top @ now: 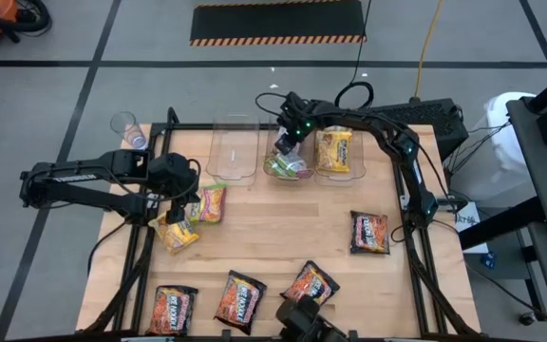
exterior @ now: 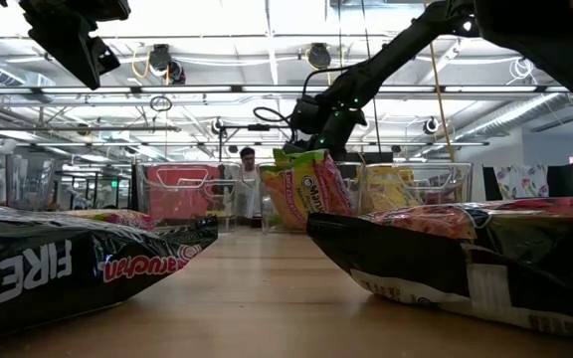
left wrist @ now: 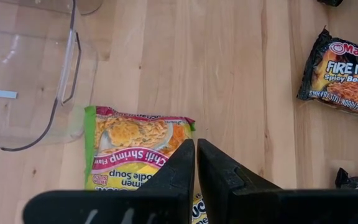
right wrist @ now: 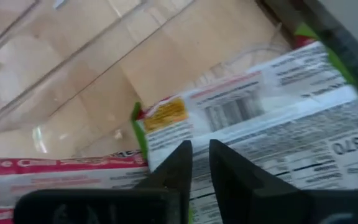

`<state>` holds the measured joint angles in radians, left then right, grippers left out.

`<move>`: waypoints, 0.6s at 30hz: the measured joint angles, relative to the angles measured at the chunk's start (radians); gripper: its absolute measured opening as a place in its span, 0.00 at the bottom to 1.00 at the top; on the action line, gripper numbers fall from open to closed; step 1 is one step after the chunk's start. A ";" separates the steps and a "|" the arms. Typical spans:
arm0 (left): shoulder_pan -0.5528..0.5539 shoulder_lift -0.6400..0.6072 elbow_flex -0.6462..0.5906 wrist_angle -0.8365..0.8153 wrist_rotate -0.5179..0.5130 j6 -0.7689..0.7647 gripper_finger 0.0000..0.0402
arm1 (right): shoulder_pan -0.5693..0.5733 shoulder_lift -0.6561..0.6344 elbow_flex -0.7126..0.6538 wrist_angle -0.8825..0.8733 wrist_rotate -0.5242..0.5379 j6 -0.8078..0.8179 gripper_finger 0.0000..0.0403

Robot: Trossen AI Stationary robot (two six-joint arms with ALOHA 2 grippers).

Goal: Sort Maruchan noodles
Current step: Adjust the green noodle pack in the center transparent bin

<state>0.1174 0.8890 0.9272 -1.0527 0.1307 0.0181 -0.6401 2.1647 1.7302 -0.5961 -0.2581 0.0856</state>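
Three clear bins stand in a row along the far edge of the table (top: 283, 247). The left bin (top: 233, 149) holds nothing visible, the middle bin (top: 288, 169) holds green-edged packets (top: 297, 169), and the right bin (top: 335, 171) holds one yellow packet (top: 334, 150).

Outside the bins, six packets lie on the wood. Four are dark: one (top: 369, 233) near the right bin's side of the table, and three along the near edge, well apart from the bins (top: 172, 309) (top: 240, 299) (top: 310, 283). One green-edged shrimp packet (top: 209, 202) lies a little in front of the left bin, and a yellow packet (top: 176, 233) lies just beside it, farther from the bins.

The right gripper (top: 288, 136) hangs over the middle bin, its fingers a narrow gap apart, pinching a green-edged packet (exterior: 304, 189) that stands tilted on edge inside that bin.

The left gripper (top: 177, 211) is above the table between the shrimp packet and the yellow one, in front of the left bin. Its fingers (left wrist: 176, 171) are nearly together; the yellow packet's edge shows between them, but they do not grip it.
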 joint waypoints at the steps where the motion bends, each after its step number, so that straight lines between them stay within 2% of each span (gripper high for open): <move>1: 0.000 0.000 0.000 0.000 0.000 -0.001 0.06 | -0.003 0.000 0.000 0.000 0.000 0.000 0.10; 5: 0.000 0.000 0.000 0.000 0.000 -0.013 0.06 | -0.013 0.000 0.000 0.008 -0.004 0.024 0.01; 18: 0.000 0.000 0.000 0.000 0.000 -0.026 0.06 | -0.020 -0.063 -0.001 0.140 -0.030 0.080 0.01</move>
<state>0.1177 0.8892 0.9272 -1.0527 0.1303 -0.0080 -0.6601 2.1015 1.7294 -0.4564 -0.2885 0.1657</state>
